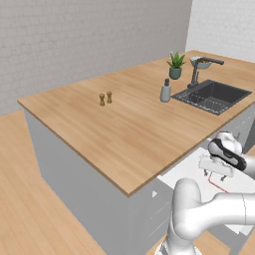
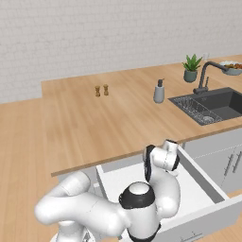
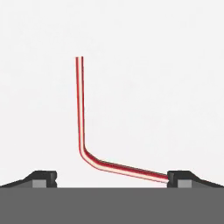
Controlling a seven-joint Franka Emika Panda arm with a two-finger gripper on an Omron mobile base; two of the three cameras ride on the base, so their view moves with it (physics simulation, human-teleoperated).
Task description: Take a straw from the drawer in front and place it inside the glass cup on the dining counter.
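Below the front edge of the dining counter, the drawer stood pulled out, its white floor bare around the arm's wrist. Over that floor hung the gripper, pointed down into the drawer, with its two dark fingers spread wide apart and nothing between them. On the drawer floor lay the straw, thin and red with a pale stripe along it; seen from the hand camera it was not straight but bent, one long run leading away from the fingers and another run slanting across to pass out of sight beneath the tip of one finger. Whether that tip touched the straw could not be told. From the left base camera a short piece of the red straw showed on the white floor just below the gripper. From the right base camera the hand sat low inside the drawer, near its right wall. Up on the light wood counter stood two small brown shakers side by side, and further right a grey soap dispenser just beside the dark sink with its dark tap. Behind the tap were a small potted plant and a fruit bowl at the picture's edge.
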